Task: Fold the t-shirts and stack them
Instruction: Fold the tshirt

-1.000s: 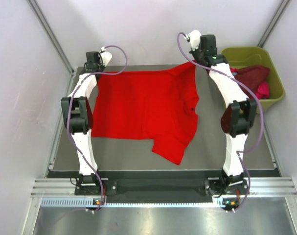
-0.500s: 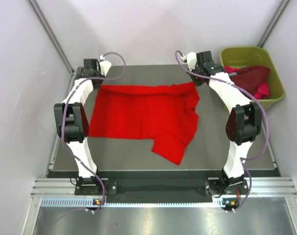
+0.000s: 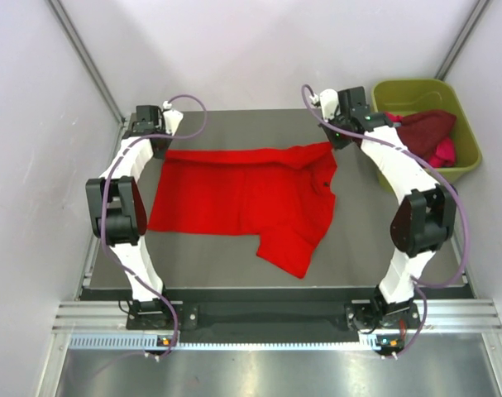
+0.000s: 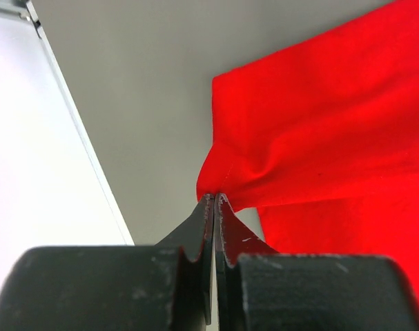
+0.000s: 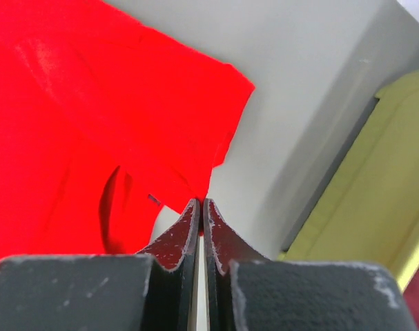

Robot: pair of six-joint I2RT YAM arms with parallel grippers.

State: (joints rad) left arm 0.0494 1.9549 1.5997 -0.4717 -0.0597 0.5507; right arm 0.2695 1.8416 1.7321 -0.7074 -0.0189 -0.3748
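My left gripper (image 4: 214, 196): fingers pressed together, pinching a puckered corner of the bright red t-shirt (image 3: 242, 194) close to the far left corner of the table (image 3: 383, 240)
Hidden at my left: how much cloth sits between the fingers; my own black fingers cover it
My right gripper (image 5: 200, 201): fingers closed flat against each other, with the shirt's edge running into the tips, toward the far right corner
Hard to tell at my right: the pinch itself is tiny, and only a sliver of red meets the tips
Shirt's far edge: stretched between my two grippers, with a flap lying over a second layer
Rest of shirt: spread over the middle of the table, one sleeve pointing toward the near edge
Cut off: both wrist views show only a part of the shirt
Tub (image 3: 470, 141): olive-green, on the table's far right corner
In the tub: a maroon t-shirt (image 3: 424, 128) and magenta-pink cloth (image 3: 443, 153), bunched, their shapes unclear and partly behind my right arm
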